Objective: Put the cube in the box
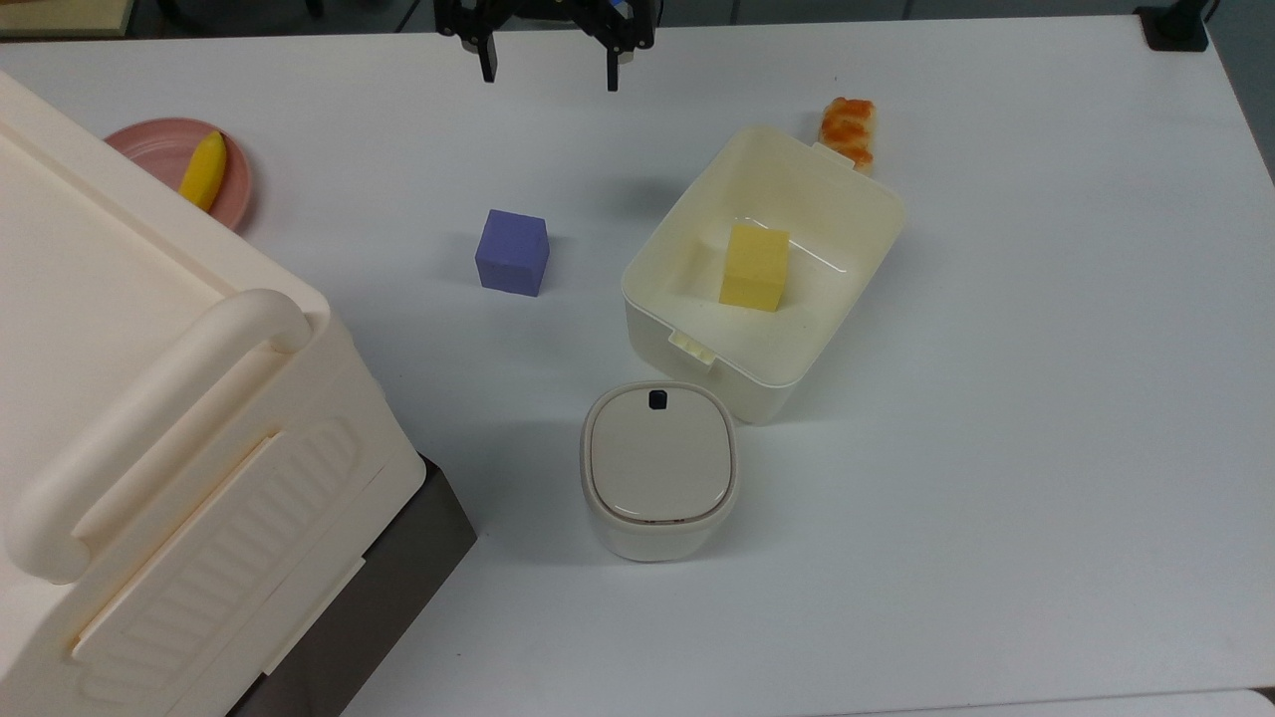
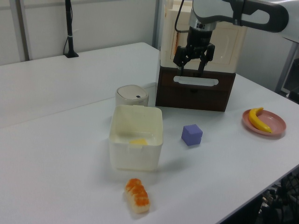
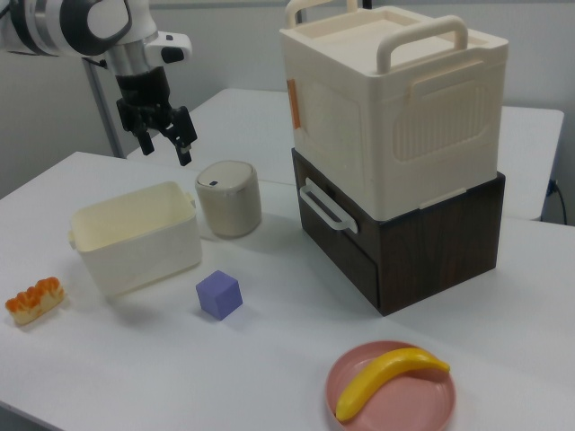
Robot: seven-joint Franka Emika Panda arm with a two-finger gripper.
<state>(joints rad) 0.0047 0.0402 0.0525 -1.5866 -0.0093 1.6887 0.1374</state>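
A robot arm point(image 2: 243, 11) with smooth, rounded white-grey shells and dark bands at its joints. At its end sits a black two-finger gripper point(image 2: 191, 71) with angular, skeletal linkages and slim, straight black fingers point(image 1: 488, 62); a small blue patch marks the gripper body.

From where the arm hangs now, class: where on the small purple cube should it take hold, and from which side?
Grip the small matte purple-blue cube across two opposite upright faces, coming straight down from above. It sits flat on the white table with its top face bare and free space all round, apart from the cream-white plastic tub. The open tool would probably need to turn to match the faces.
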